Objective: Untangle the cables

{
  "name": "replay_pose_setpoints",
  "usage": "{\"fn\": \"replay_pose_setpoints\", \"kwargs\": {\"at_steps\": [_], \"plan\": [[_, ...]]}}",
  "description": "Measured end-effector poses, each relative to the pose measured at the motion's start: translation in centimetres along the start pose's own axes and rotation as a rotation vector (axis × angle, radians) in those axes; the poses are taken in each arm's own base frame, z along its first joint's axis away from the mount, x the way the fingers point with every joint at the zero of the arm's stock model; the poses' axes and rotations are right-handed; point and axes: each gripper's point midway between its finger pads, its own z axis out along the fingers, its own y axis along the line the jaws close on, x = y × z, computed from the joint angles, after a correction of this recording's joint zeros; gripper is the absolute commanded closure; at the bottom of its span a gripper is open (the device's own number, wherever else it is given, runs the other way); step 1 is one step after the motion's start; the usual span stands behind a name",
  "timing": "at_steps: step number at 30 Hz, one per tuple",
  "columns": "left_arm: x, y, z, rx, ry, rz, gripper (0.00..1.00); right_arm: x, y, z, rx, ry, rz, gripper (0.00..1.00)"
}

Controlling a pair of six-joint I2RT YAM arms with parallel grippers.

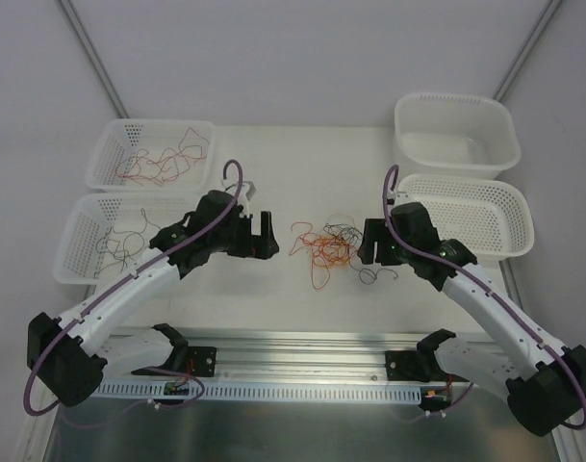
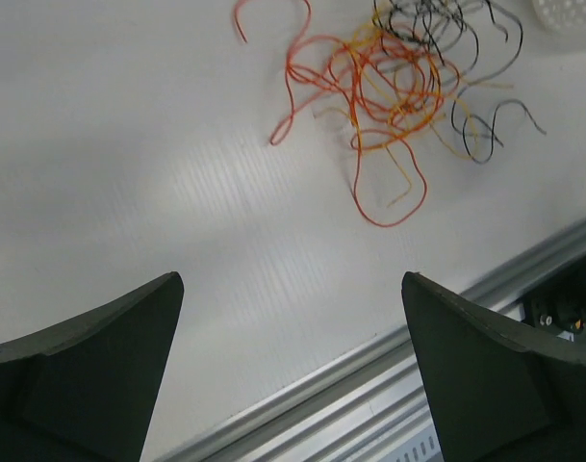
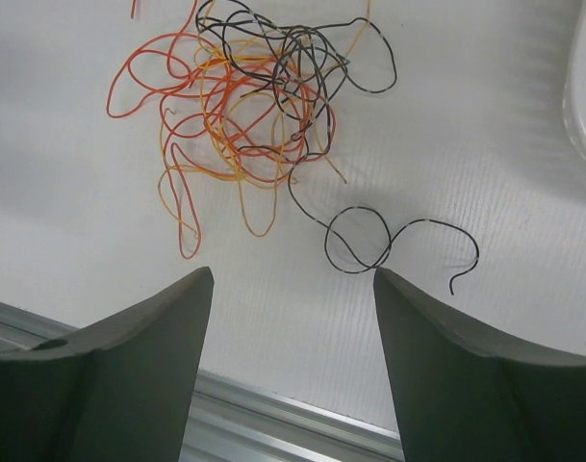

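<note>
Dark matte fingers of my right pincer (image 3: 293, 279) stand apart, holding nothing, over the pale ribbed surface (image 3: 42, 212). My left pincer (image 2: 293, 279) gapes wider, also empty. Just beyond lies a black wire (image 3: 389, 241), hair-thin and curled in a double loop. It runs up into the cables (image 3: 254, 115), a springy orange, red, black and yellow knot between both arms. I judge it best to pinch that one strand near its free end and draw it out slowly. Farther off stand perforated plastic baskets (image 1: 100, 164).

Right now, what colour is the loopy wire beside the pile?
The thin loopy wire is black; right wrist view.
</note>
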Motion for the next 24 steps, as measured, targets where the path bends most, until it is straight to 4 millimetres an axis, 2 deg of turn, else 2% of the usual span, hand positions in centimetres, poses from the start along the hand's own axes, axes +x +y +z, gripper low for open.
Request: {"fn": "replay_pose_setpoints", "kwargs": {"at_steps": [3, 6, 8, 11, 16, 19, 20, 22, 23, 24], "plan": [[4.3, -1.9, 0.8, 0.041, 0.082, 0.012, 0.02, 0.1, -0.1, 1.4, 0.018, 0.042, -0.024, 0.35], [6.8, -3.0, 1.5, 0.054, 0.128, 0.009, 0.02, 0.2, -0.2, 3.5, 0.036, 0.082, -0.048, 0.39], [7.6, -3.8, 2.0, 0.063, 0.145, 0.002, 0.02, 0.1, -0.5, 4.5, 0.048, 0.096, -0.049, 0.41], [7.8, -4.5, 3.2, 0.063, 0.142, -0.009, 0.02, -0.4, -1.1, 6.3, 0.07, 0.111, -0.043, 0.44], [8.1, -4.3, 5.6, 0.029, 0.152, -0.026, 0.02, -1.4, -1.2, 9.3, 0.078, 0.119, -0.039, 0.5], [8.3, -4.3, 7.1, 0.01, 0.174, -0.029, 0.02, -1.4, -1.2, 10.5, 0.072, 0.128, -0.051, 0.62], [8.4, -4.5, 7.5, 0.009, 0.178, -0.028, 0.02, -1.3, -1.1, 10.8, 0.069, 0.131, -0.056, 0.71], [8.3, -4.9, 8.2, 0.011, 0.182, -0.026, 0.02, -1.4, -1.0, 11.0, 0.063, 0.131, -0.066, 0.82], [8.2, -5.1, 8.5, 0.014, 0.184, -0.024, 0.02, -1.5, -1.0, 11.0, 0.06, 0.129, -0.069, 0.9], [8.1, -5.3, 8.7, 0.016, 0.182, -0.024, 0.02, -1.7, -0.9, 11.0, 0.057, 0.126, -0.074, 0.94]]}}
